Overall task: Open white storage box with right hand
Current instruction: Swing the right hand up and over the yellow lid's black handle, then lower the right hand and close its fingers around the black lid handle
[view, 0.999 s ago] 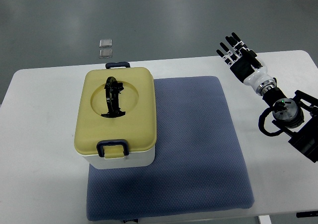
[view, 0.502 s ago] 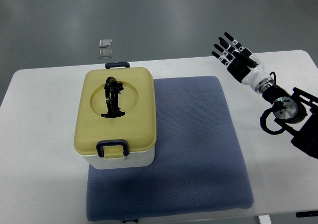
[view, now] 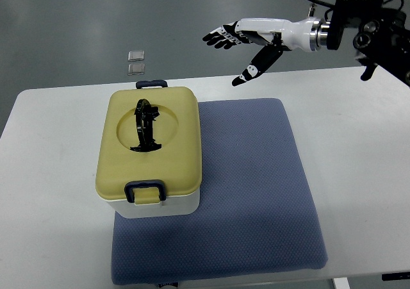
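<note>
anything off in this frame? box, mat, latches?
Nothing stands out. The storage box sits closed on the left part of the blue mat, lid seated, both dark latches down, black handle lying flat in its recess. The right hand hangs open above the table's far edge, touching nothing.

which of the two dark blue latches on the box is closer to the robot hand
The dark blue latch on the far edge of the yellow lid; the other latch sits on the near edge, farther from the right robot hand.
</note>
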`<state>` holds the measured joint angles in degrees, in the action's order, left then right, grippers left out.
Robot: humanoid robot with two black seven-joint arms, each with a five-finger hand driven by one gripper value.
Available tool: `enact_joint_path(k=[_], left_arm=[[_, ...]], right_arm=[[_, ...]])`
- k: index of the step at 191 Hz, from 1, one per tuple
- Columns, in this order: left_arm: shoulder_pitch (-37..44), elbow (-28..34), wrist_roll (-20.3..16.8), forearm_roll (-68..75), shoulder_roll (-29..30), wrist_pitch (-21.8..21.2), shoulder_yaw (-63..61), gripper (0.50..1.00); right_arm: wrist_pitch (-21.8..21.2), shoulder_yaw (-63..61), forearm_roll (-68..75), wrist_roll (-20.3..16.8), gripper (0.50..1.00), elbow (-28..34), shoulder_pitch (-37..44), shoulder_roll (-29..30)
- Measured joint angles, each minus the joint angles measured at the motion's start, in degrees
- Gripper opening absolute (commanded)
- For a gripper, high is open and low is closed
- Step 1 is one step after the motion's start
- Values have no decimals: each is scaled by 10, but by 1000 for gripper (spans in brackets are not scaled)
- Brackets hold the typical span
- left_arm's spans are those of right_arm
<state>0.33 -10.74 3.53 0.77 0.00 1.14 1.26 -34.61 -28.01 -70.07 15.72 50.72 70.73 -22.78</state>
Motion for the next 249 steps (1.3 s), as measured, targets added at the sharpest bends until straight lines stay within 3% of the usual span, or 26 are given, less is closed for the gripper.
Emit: enact_joint_path(k=[37, 66, 86, 109, 180, 224, 249], left_arm=[[-1, -8, 0, 0, 0, 0, -1, 1000], [-1, -10, 0, 0, 0, 0, -1, 1000], [-1, -10, 0, 0, 0, 0, 0, 1000], [-1, -10, 0, -1, 0, -1, 1, 1000], [-1, -10, 2, -1, 0, 0, -1, 1000], [-1, -10, 50, -1, 0, 0, 0, 1000], [-1, -10, 59, -1, 0, 0, 0, 1000]], right_arm=[[-4, 144, -69, 3, 928, 70, 150, -3], [-4, 211, -78, 5, 928, 86, 206, 32], [0, 221, -99, 5, 928, 86, 211, 69], [38, 224, -119, 7, 928, 86, 208, 92], [123, 223, -122, 43, 928, 86, 184, 114], [147, 222, -121, 47, 926, 86, 169, 117], [159, 222, -122, 47, 926, 86, 159, 126]])
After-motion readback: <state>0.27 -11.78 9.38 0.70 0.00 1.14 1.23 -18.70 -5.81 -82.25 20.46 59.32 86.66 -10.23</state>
